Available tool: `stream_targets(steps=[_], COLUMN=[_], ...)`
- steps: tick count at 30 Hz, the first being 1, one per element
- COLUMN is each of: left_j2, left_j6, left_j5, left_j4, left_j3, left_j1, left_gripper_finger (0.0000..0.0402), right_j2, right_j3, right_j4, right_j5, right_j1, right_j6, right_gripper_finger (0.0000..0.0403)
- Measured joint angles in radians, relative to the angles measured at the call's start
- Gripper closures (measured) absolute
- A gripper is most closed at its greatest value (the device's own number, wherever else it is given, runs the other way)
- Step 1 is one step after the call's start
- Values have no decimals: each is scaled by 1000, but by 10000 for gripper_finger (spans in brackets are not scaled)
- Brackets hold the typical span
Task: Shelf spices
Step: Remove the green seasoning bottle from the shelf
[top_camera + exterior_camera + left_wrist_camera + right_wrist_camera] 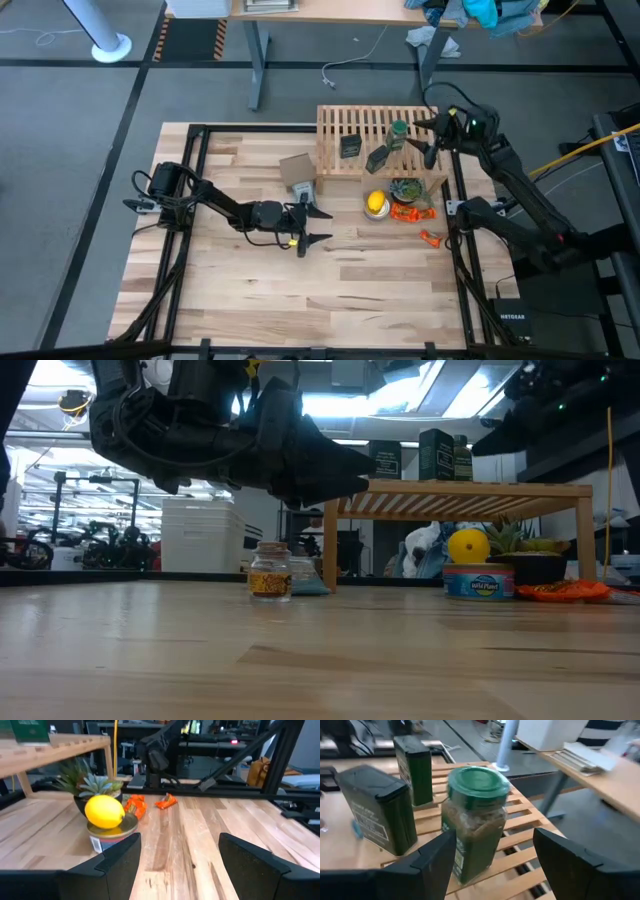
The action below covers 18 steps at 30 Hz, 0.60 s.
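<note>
On the shelf: I count three spices standing on the slatted rack (375,135) — the green bottle (475,822) and two dark tins.
Green bottle: upright on the slats, green lid on top, brownish contents showing; it stands just beyond my right fingertips, so nothing is gripped.
Tin one (377,810): upright just beside the bottle, pale label facing me in the right wrist view.
Tin two (415,767): upright farther along the slats, behind the first.
Right gripper (432,145): up at the shelf's right end, jaws open just short of the bottle, holding nothing.
Jar (270,570): still down on the table (250,300), upright, yellowish contents, near the shelf's left leg in the low view.
Left gripper (308,226): well above the middle of the table, jaws wide apart and empty, pointed toward the lemon; I see only bare wood between the fingers (120,862).
Lemon (104,811): resting on top of a short can (478,580), just in front of the shelf.
Plant (406,189): small potted one, right behind the lemon.
Orange wrappers (150,804): lying on the table beside the plant.
Box (298,170): small cardboard one, left of the shelf; I cannot tell if it touches it.
</note>
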Motion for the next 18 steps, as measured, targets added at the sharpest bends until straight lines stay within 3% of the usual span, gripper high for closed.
stream_targets(steps=[5,10,18], left_j2=[0,0,0], left_j6=[-8,4,23], left_j5=[0,0,-1], left_j4=[-57,-64,-63], left_j3=[0,-1,-1], left_j1=[-4,-4,-3], left_gripper_finger=[141,141,141], right_j2=[61,110,136], right_j3=[0,0,0], right_j4=[11,37,34], right_j5=[-153,-394,-327], right_j1=[-108,-169,-169], right_j6=[-4,-17,-26], right_gripper_finger=[133,133,133])
